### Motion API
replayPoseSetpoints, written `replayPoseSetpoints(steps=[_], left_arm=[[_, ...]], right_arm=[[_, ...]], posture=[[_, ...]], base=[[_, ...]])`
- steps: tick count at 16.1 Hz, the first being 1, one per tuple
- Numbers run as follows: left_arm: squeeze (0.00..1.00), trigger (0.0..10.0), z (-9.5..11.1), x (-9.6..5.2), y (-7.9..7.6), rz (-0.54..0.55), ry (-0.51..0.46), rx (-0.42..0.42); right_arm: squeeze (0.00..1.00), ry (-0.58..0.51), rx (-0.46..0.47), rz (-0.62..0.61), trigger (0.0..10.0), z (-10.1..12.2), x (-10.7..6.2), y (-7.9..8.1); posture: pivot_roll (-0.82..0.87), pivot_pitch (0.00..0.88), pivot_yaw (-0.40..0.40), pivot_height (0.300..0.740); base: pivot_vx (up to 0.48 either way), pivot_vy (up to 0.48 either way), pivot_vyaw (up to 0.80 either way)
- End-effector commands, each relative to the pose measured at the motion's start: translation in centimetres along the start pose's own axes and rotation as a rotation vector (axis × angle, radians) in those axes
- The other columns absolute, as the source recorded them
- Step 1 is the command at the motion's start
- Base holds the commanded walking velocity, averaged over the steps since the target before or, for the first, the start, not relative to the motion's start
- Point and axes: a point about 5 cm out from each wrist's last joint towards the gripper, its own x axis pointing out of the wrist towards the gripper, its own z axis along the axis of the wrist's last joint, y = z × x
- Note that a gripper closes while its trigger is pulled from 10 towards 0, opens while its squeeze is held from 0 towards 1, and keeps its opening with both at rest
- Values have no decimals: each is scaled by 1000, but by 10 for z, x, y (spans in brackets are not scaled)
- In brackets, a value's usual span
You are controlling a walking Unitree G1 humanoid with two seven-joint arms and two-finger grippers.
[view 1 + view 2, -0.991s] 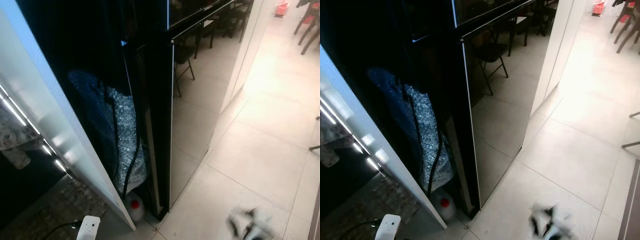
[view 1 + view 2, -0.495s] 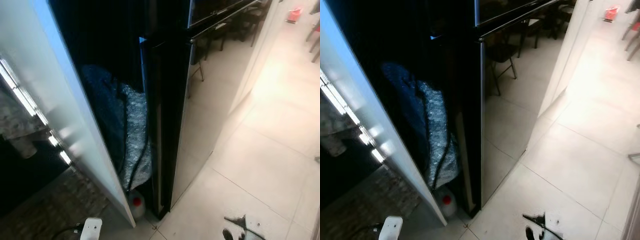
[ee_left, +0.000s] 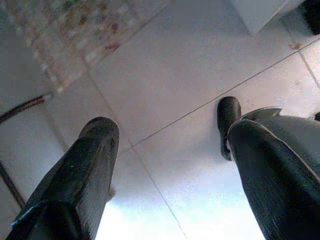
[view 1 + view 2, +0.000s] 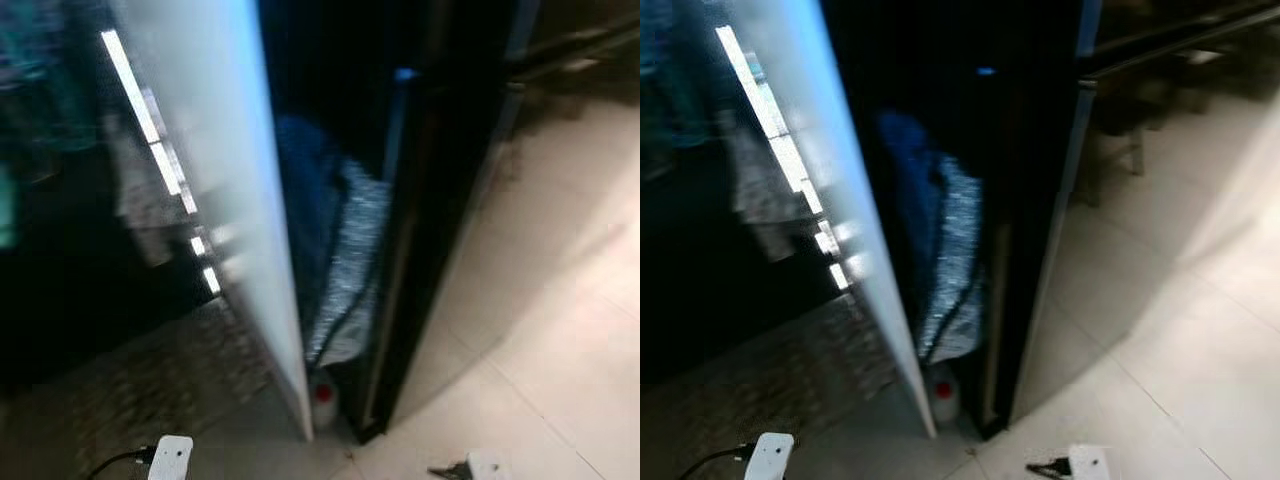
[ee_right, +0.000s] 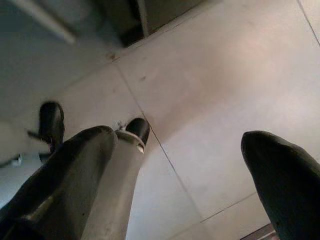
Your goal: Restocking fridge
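Blurred. Black fridge (image 4: pixel 1050 200) side-on; red-capped jug (image 4: pixel 943 396) at its base, beside white panel (image 4: pixel 830 180). Left end effector (image 3: pixel 170 165) and right end effector (image 5: pixel 200 165) spread, released, above tiled floor (image 5: pixel 210 75).

Home kitchen, black fridge (image 4: pixel 440 220) (glossy), tiled floor (image 4: pixel 560 330)

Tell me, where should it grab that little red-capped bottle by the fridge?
Probably by the neck under its red cap, from above and from the open floor in front. The bottle stands upright in the narrow gap between the white panel and the black fridge, so its sides look hard to reach. The view is blurred, so finer detail cannot be told.
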Motion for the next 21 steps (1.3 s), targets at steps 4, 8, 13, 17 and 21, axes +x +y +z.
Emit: replayPoseSetpoints(steps=[4, 8, 13, 17, 21], left_arm=[[0, 10000, -6, -1, 5, 13, 17, 21], [0, 10000, -8, -1, 4, 9, 25, 17], [0, 10000, -8, -2, 2, -1, 25, 30], [0, 10000, -6, -1, 2, 3, 20, 15], [0, 10000, -5, -1, 2, -1, 18, 19]], right_arm=[[0, 38, -93, 21, 10000, -5, 0, 3], [0, 41, -170, 28, 10000, -1, 0, 0], [0, 50, -187, 62, 10000, -13, -1, 10], [0, 45, -208, 71, 10000, -8, 0, 9], [0, 42, -217, 82, 10000, -7, 0, 10]], posture=[[-99, 0, 72, 740], [-102, 0, 67, 740], [-105, 0, 63, 740], [-89, 0, 52, 740], [-94, 0, 56, 740]], base=[[0, 0, 800], [0, 0, 800], [0, 0, 800], [0, 0, 800], [0, 0, 800]])
